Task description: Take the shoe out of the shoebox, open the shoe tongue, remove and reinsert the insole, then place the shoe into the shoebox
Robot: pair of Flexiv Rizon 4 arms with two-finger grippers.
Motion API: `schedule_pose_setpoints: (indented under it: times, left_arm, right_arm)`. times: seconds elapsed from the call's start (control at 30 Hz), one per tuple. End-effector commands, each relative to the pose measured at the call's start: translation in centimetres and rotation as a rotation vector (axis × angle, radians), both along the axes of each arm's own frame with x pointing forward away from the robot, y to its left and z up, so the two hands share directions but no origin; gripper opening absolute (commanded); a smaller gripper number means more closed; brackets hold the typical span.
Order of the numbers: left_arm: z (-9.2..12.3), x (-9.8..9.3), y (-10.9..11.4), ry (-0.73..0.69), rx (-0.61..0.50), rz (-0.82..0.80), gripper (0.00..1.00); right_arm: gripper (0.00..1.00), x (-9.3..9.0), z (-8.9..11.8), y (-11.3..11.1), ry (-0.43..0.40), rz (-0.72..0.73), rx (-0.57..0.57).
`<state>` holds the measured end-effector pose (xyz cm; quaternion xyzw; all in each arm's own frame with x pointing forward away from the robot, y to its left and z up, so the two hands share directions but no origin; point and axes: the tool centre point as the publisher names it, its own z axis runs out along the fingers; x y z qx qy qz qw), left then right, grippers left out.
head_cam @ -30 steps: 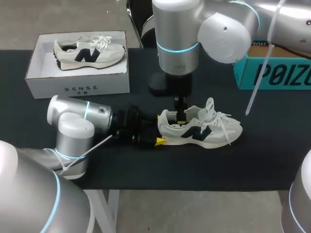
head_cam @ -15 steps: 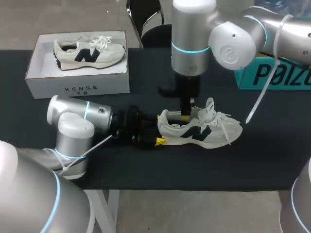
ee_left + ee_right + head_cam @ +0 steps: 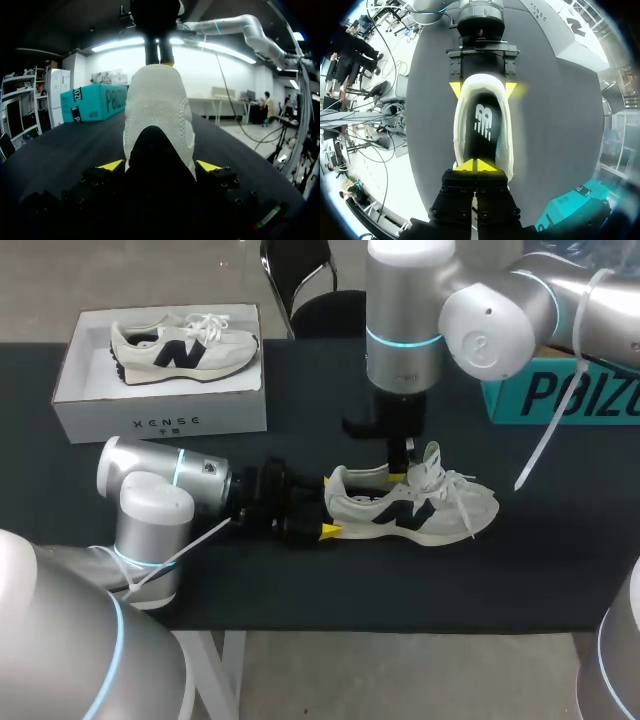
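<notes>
A white sneaker (image 3: 425, 510) with a dark logo stands upright on the black table, toe to the right. My left gripper (image 3: 329, 510) comes in from the left with both yellow tips pressed against the sides of the heel (image 3: 157, 110). From above, my right gripper (image 3: 398, 474) reaches into the shoe's opening just behind the raised tongue (image 3: 432, 455). Its tips (image 3: 476, 165) are shut together over the front of the black insole (image 3: 482, 125). I cannot see whether anything thin is pinched between them. The white shoebox (image 3: 160, 422) stands at the back left.
A second matching sneaker (image 3: 185, 348) lies inside the shoebox. A teal box (image 3: 570, 395) stands at the back right of the table, beside my right arm. Black tabletop runs in front of the shoe to the near edge.
My right gripper has shut and shifted right along the shoe's opening, from the heel end towards the tongue. The left gripper and the shoe have stayed put.
</notes>
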<state>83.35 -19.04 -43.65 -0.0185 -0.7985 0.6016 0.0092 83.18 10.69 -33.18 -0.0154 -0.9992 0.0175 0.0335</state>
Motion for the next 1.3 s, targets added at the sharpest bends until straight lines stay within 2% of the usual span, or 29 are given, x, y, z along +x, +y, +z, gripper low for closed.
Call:
schedule_pose_setpoints:
  times: [0.03, 0.4, 0.67, 1.23, 1.27, 1.3]
  left_arm:
    - [-0.3, 0.0, 0.1, 0.0, 0.0, 0.001, 0.0]
    - [-0.3, 0.0, 0.1, 0.0, 0.0, 0.001, 0.0]
    - [-0.3, 0.0, 0.1, 0.0, 0.0, 0.001, 0.0]
    - [-0.3, 0.0, 0.1, 0.0, 0.0, 0.001, 0.0]
    - [-0.3, 0.0, 0.1, 0.0, 0.0, 0.001, 0.0]
    - [-0.3, 0.0, 0.1, 0.0, 0.0, 0.001, 0.0]
  right_arm:
    - [0.0, 0.4, -0.3, 0.1, -0.018, 0.015, -0.042]
    - [0.0, 2.0, -2.5, -0.5, -0.049, 0.001, -0.058]
    - [0.0, 2.3, -4.1, -1.0, -0.056, 0.003, -0.077]
    - [0.0, 2.9, -4.9, -1.3, -0.103, 0.002, -0.124]
    - [0.04, 2.9, -5.0, -1.3, -0.103, -0.001, -0.123]
    - [0.16, 2.9, -5.1, -1.3, -0.103, -0.002, -0.121]
